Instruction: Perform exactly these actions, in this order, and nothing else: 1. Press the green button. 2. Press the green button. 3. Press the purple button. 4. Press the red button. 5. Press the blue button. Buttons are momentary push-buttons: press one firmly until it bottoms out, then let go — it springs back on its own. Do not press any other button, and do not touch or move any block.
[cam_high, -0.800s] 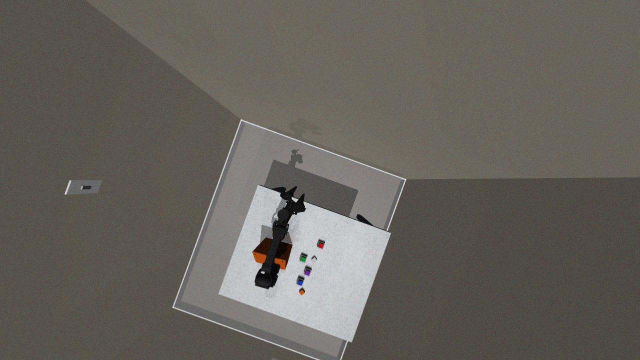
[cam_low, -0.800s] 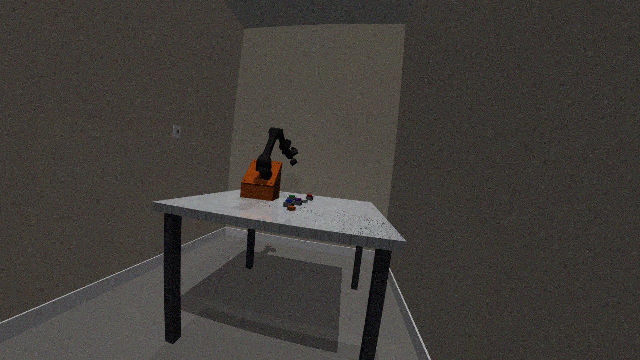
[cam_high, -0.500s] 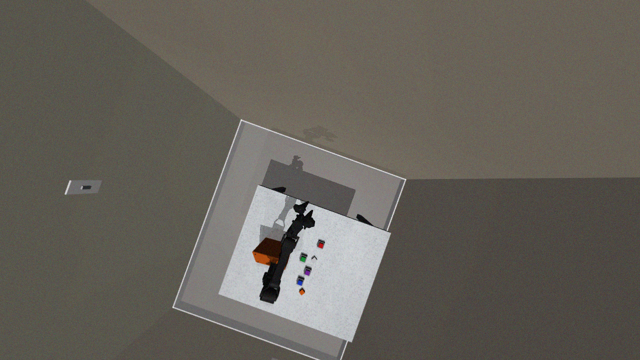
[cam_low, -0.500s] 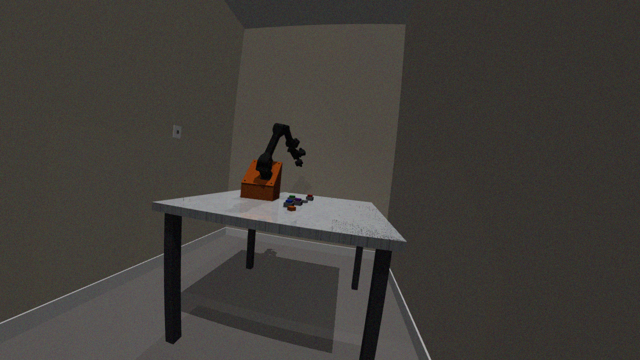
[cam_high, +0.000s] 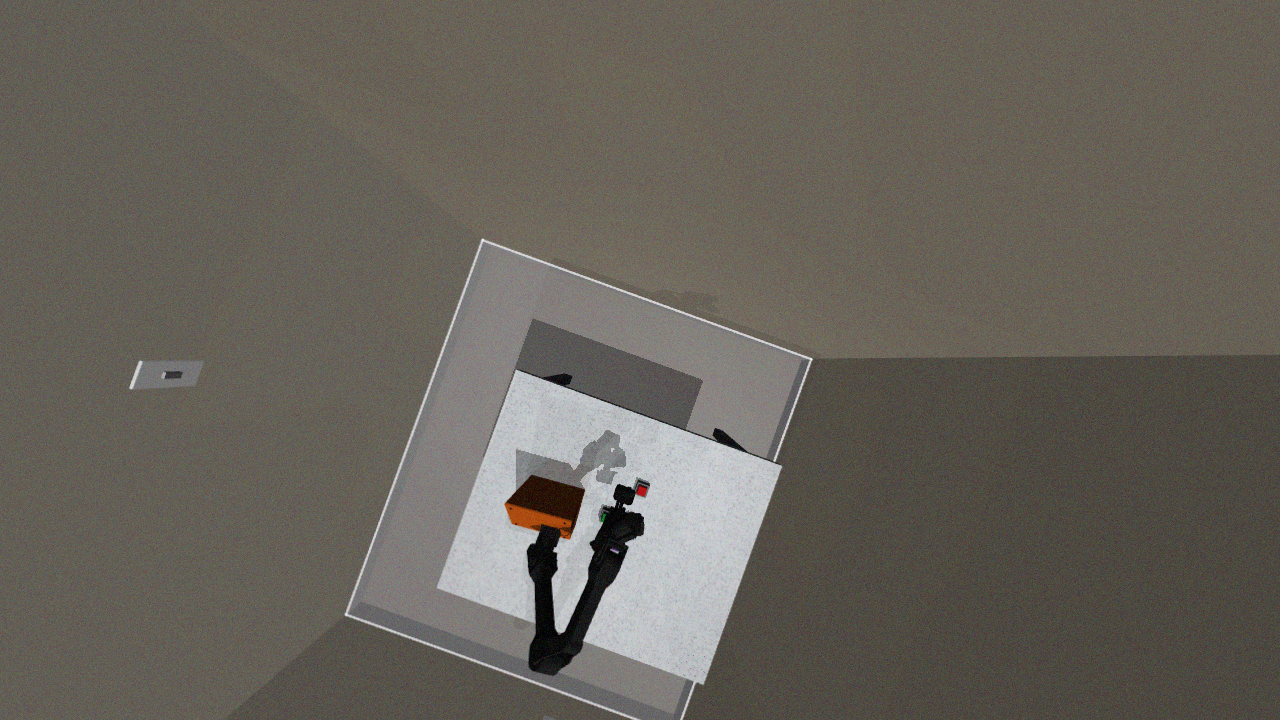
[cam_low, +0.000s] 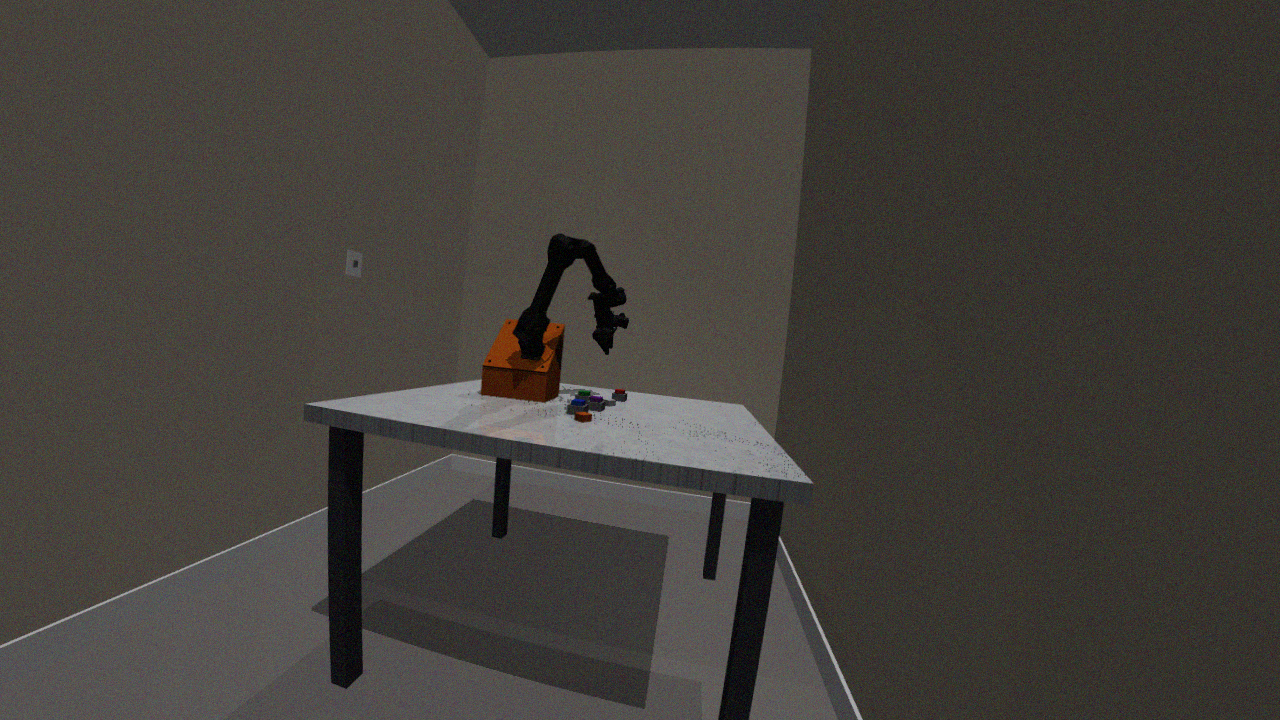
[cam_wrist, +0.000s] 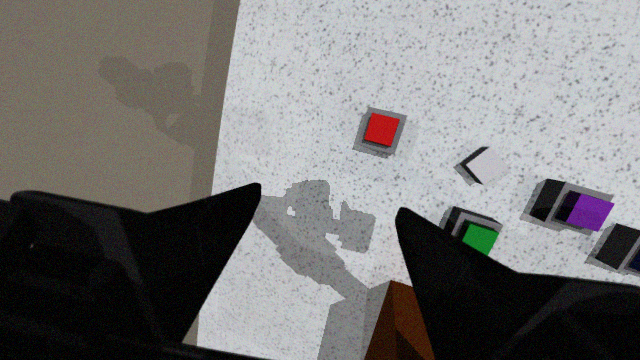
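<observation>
table: speckled white top (cam_high: 698, 555) (cam_low: 680, 447) (cam_wrist: 300, 75), with the green button (cam_high: 604, 515) (cam_low: 583, 394) (cam_wrist: 480, 237) sitting on it, so I'm placing everything off that button
arm: black (cam_high: 592, 600) (cam_low: 546, 288), bent high and reaching out over the green button's area, hiding some of the small stuff in the top view
orange base box: near the green button (cam_high: 537, 517) (cam_low: 519, 383) (cam_wrist: 395, 325), on its left in the top view
gripper: up in the air above the green button's area, not touching it (cam_high: 623, 508) (cam_low: 606, 349) (cam_wrist: 329, 201). Jaws wide, nothing in them. One finger covers a bit of the button in the wrist view
step in hand: my guess is green press number one, stills can't prove the count tho. Next I'd line up over green, bring the jaws together for a neat tip, push straight down, let go, repeat
red button: up and left of green in the wrist view (cam_high: 641, 489) (cam_low: 619, 393) (cam_wrist: 382, 129)
purple button: right of green there (cam_low: 597, 400) (cam_wrist: 591, 212)
blue button: past purple from green, cut off by the frame edge (cam_low: 579, 403) (cam_wrist: 617, 246)
white block: just beside green, above it in the wrist view, so lift before crossing imo (cam_low: 609, 402) (cam_wrist: 487, 166)
orange block: beyond blue from green, avoid (cam_low: 583, 417)
</observation>
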